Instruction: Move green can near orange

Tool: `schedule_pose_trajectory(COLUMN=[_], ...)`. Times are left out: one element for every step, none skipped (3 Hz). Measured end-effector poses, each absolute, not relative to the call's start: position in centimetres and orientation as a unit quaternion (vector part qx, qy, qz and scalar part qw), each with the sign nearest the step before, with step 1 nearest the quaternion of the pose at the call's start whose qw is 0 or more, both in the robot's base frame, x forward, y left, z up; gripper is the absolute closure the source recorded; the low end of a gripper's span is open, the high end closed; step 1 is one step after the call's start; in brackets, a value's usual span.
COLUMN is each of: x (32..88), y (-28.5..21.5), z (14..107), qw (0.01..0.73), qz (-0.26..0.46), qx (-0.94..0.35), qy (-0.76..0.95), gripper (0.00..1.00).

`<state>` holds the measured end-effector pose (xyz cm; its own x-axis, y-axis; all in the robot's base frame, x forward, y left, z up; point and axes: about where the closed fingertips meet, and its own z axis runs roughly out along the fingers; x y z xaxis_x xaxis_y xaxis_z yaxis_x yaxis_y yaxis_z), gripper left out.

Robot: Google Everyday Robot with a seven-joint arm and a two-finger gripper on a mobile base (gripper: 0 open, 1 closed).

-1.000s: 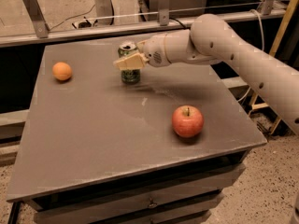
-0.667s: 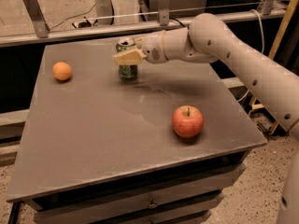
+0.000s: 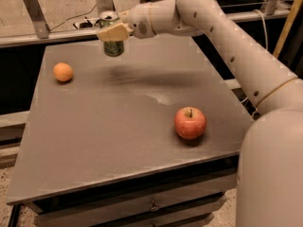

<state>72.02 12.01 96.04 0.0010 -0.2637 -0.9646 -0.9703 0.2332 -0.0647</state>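
The green can [image 3: 112, 45] is dark green with pale lettering and a silver top. My gripper [image 3: 113, 32] is shut on the green can and holds it upright in the air above the far part of the grey table [image 3: 118, 141]. The orange [image 3: 63, 72] is small and round and lies on the table at the far left, below and to the left of the can. My white arm [image 3: 222, 37] reaches in from the right.
A red apple [image 3: 190, 123] with a stem sits on the table at the right, toward the front. A metal rail [image 3: 47, 37] runs behind the table's far edge. The table drops off at the front and right edges.
The gripper has lifted the green can off the table and carried it slightly left, toward the orange. The camera view has not shifted. The orange and apple stayed put.
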Motion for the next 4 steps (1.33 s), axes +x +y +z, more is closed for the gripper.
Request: schedule_pose_trajectory(x=[71.5,70.1,67.9,66.6], y=[14.8,17.3,20.2,21.8], z=[96.7,96.3,95.2,93.9], qw=[0.482,0.466,0.447,0.437], qz=[0.371,0.394,0.415,0.411], qx=[-0.519,-0.523,-0.530,-0.542], qy=[0.601,0.595,0.589,0.589], gripper=[1.00,1.00,0.98,0.77])
